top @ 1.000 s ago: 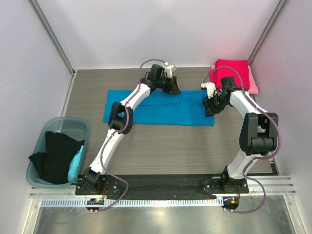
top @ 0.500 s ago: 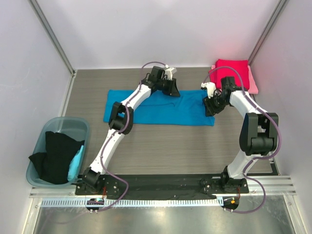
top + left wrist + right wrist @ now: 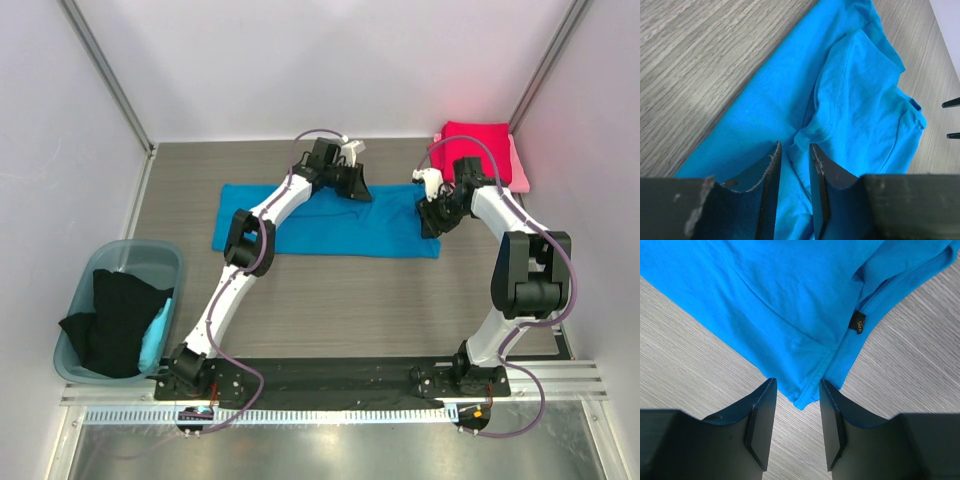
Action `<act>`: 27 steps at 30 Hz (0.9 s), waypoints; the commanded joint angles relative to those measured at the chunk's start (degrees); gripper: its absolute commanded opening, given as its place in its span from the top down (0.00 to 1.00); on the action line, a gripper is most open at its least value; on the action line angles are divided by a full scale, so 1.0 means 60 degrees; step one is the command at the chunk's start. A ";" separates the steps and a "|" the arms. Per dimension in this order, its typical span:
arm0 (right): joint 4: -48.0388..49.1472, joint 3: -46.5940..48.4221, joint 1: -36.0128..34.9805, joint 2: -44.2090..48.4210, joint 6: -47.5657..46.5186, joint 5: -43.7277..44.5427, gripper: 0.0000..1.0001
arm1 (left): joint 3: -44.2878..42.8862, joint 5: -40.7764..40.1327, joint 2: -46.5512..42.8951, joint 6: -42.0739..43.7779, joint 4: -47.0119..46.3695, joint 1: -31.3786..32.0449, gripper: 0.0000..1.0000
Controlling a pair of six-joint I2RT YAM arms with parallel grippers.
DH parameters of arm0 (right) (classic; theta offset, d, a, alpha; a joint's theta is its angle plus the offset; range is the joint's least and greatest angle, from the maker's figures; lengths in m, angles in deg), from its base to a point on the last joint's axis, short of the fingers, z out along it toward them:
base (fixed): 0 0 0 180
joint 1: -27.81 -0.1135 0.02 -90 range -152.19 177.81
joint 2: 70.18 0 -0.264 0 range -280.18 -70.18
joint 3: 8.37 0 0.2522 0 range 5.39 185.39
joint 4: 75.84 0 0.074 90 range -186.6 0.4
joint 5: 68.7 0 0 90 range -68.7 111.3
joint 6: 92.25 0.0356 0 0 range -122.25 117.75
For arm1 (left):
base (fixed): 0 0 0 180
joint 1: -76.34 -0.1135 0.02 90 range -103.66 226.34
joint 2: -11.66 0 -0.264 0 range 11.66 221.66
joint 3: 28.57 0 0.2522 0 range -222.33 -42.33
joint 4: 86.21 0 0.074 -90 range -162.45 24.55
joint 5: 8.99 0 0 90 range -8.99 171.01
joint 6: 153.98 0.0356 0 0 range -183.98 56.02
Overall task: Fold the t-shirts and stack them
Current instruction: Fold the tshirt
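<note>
A bright blue t-shirt (image 3: 330, 228) lies spread flat across the middle of the table. My left gripper (image 3: 358, 190) is down on its far edge. In the left wrist view its jaws (image 3: 794, 146) stand a narrow gap apart, open, with a raised wrinkle of the blue cloth (image 3: 850, 90) between them. My right gripper (image 3: 430, 222) sits at the shirt's right end. It is open, and its fingertips (image 3: 797, 382) straddle a hemmed corner of the shirt (image 3: 805, 400) beside the size tag (image 3: 858, 322). A folded crimson t-shirt (image 3: 475, 140) lies on a pale pink one (image 3: 520, 165) at the back right.
A translucent teal tub (image 3: 160, 258) stands at the left front, holding a black t-shirt (image 3: 110, 320) that spills over its rim and a strip of light blue cloth (image 3: 155, 335). White walls close in the table on three sides. The arm bases sit on the near rail.
The left gripper's jaws have narrowed over the shirt's far edge, and it has shifted slightly toward the front. The right arm and the shirt have not moved.
</note>
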 commanded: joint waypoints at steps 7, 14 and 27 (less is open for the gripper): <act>0.0245 0.0033 -0.0042 -0.0089 -0.0087 0.0118 0.55 | 0.0140 0.0507 0.0059 -0.0288 -0.0110 0.0035 0.74; 0.0259 0.0004 -0.0056 -0.0089 -0.0102 0.0162 0.55 | 0.0213 0.0566 0.0074 -0.0435 -0.0271 0.0079 0.76; 0.0406 -0.0216 -0.0056 -0.0119 -0.0161 0.0440 0.57 | -0.0196 0.0332 -0.0145 -0.0289 -0.0257 -0.0024 0.94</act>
